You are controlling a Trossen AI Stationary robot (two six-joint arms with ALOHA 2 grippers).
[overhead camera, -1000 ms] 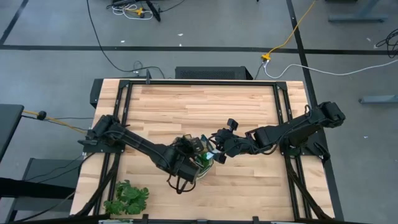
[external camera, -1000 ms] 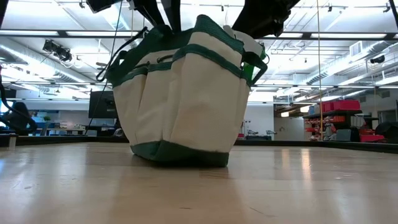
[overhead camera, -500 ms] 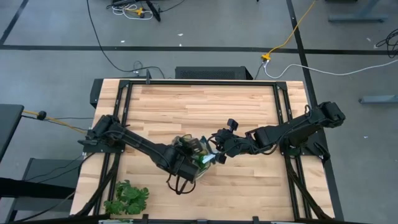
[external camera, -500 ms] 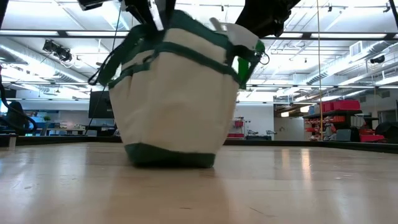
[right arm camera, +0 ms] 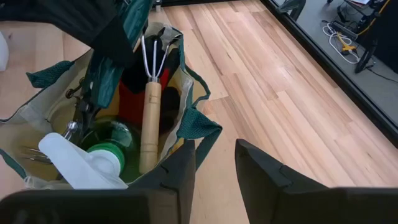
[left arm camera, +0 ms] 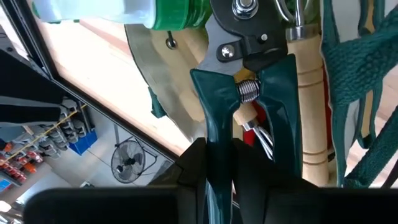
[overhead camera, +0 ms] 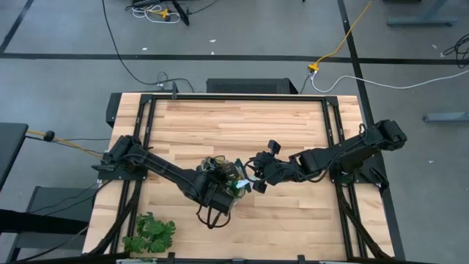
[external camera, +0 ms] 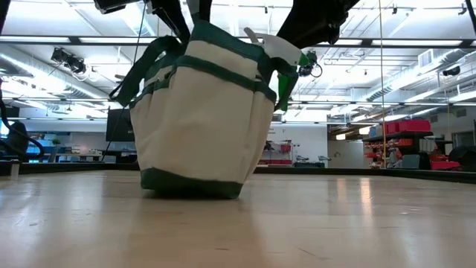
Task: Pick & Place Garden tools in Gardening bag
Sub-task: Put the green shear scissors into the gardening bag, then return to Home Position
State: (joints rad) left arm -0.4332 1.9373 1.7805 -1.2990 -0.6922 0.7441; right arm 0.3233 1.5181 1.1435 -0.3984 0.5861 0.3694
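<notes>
The beige canvas bag with green trim (overhead camera: 226, 185) stands on its base on the table's near middle; it also shows in the low view (external camera: 201, 119). Inside it I see a wooden-handled rake (right arm camera: 149, 106), a green spray bottle with white nozzle (right arm camera: 93, 162) and red glove cloth (right arm camera: 132, 99). My left gripper (left arm camera: 227, 168) reaches down into the bag, shut on the dark-green-handled pruning shears (left arm camera: 245, 87). My right gripper (right arm camera: 214, 168) is open just outside the bag's right rim (right arm camera: 199, 124); whether a finger touches the rim, I cannot tell. My left gripper pinches one of the shears' handles (left arm camera: 214, 134) between its two fingers, below the spring and near the handles' free ends. The fingers point down into the bag, along the shears. The shears point ahead of the fingers into the bag, beside the rake's handle.
A leafy green plant (overhead camera: 150, 235) lies at the table's near left corner. Bare wooden table (overhead camera: 242, 125) stretches behind the bag and to its near right. Black frame rails (overhead camera: 333, 125) run along the table's sides.
The bag has slid a little toward the table's left edge and turned slightly on its base. My left gripper has moved with it, staying inside the bag. My right gripper has stayed by the bag's right rim.
</notes>
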